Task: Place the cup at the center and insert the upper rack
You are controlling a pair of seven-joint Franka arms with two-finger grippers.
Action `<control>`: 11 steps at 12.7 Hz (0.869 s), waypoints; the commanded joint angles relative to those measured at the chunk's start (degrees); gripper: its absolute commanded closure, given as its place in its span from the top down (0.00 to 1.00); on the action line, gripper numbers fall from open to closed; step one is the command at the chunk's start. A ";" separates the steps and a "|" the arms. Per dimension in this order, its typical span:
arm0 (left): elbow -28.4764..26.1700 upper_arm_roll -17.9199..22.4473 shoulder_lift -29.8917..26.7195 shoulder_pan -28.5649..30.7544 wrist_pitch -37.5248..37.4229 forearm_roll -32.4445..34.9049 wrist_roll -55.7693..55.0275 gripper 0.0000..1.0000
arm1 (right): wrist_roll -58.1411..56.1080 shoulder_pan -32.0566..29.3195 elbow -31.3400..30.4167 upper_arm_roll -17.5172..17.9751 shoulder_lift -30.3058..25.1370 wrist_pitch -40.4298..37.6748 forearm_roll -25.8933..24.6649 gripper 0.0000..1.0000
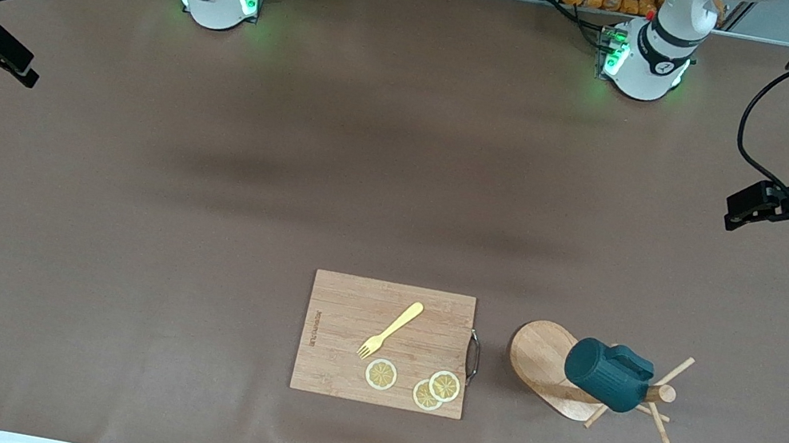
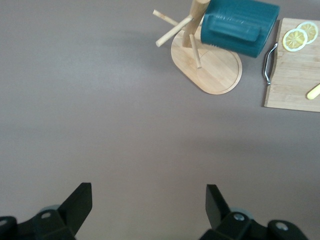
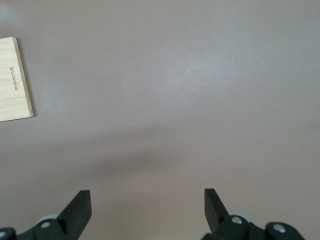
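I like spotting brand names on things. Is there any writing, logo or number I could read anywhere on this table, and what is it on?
Cutting board: a short line of burned-in print runs along its edge toward the right arm's end of the table, too small to read.
Cup, wooden mug tree, fork, lemon slices: no writing visible.
Nothing else readable.

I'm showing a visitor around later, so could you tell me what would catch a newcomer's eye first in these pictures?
Most striking is the dark teal cup hung on the light wooden mug tree, which stands near the front camera toward the left arm's end of the table. Beside it lies a wooden cutting board carrying a yellow fork and three lemon slices. Both arms wait at the table's ends, the left pincer and right pincer open and holding nothing.
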 commanded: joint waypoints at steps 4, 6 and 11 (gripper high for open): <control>-2.49 4.54 -3.53 -2.23 -0.60 -2.55 2.56 1.00 | -0.24 17.52 -0.56 -19.70 0.13 -1.16 0.18 1.00; -2.49 5.69 -3.80 -3.20 -2.44 -2.74 2.65 1.00 | -0.41 19.48 -0.92 -21.69 0.74 -1.52 -0.16 1.00; -1.61 5.61 -3.89 -3.56 -3.77 -2.47 4.14 1.00 | -0.33 24.15 -0.66 -23.36 1.27 -0.46 -2.19 1.00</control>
